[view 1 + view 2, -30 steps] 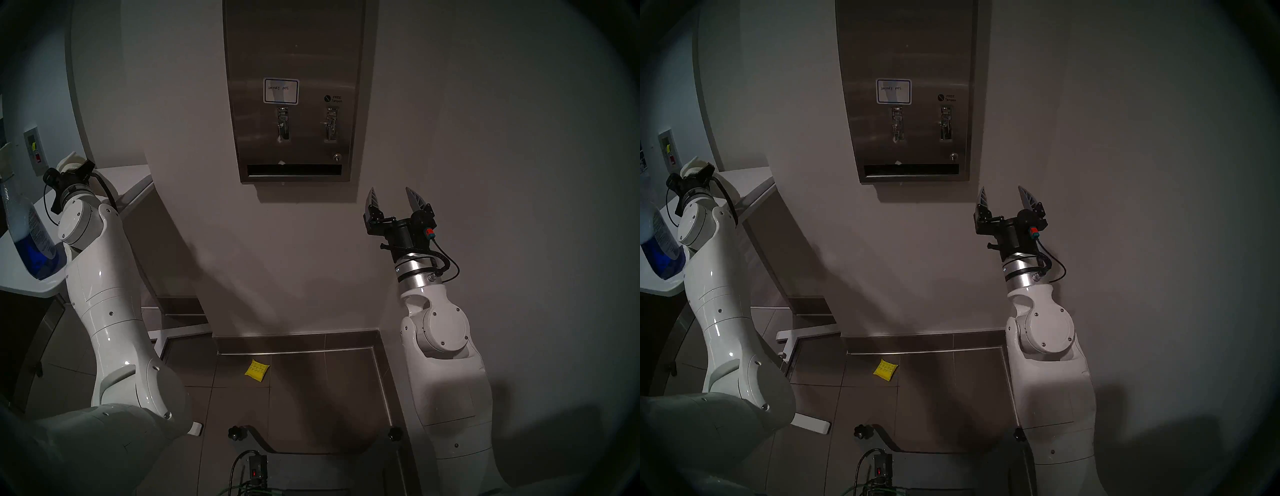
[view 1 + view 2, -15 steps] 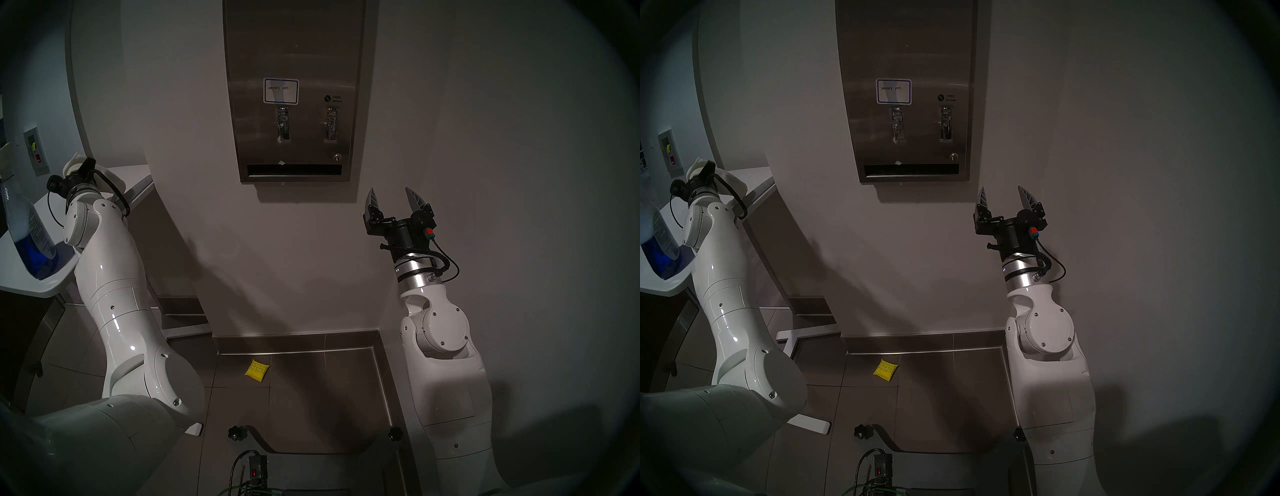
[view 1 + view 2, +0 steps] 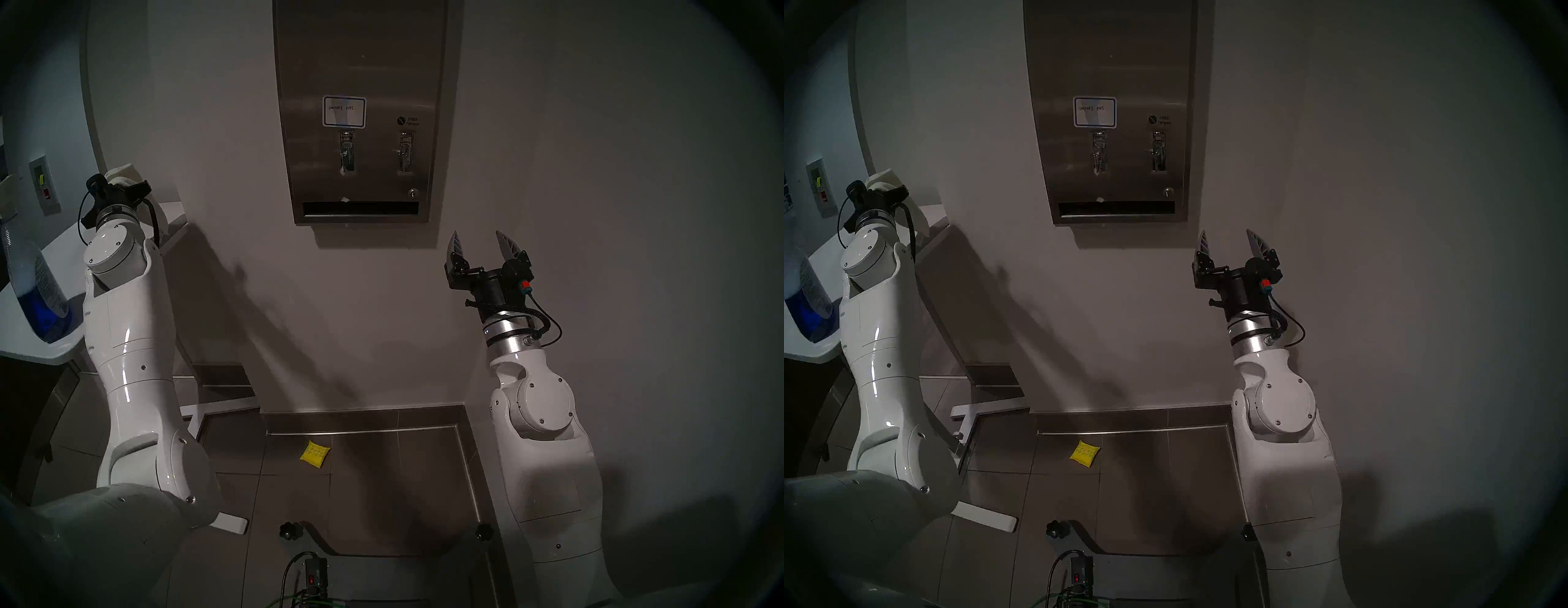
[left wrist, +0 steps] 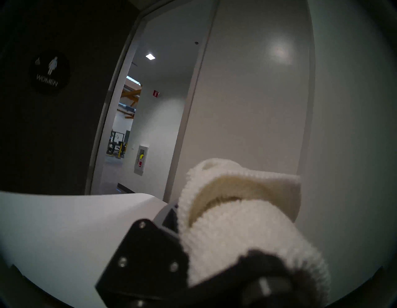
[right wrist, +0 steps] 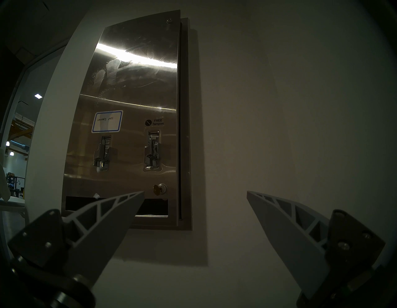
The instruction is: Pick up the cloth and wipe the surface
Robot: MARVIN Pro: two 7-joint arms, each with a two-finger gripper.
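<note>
Left end effector grips the cloth above the table's edge; right one gapes empty.

Left pincer risen off table, rolled, gripping cloth

Off-white cloth, steel-grey dispenser (blue-bordered label), yellow pad.

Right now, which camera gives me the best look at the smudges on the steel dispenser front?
The right wrist view: a glare band lights the dispenser front and shows smears above the label. Both head views show the dispenser front squarely but dark, no smears visible. The left wrist view shows only the cloth, not the dispenser.
</note>
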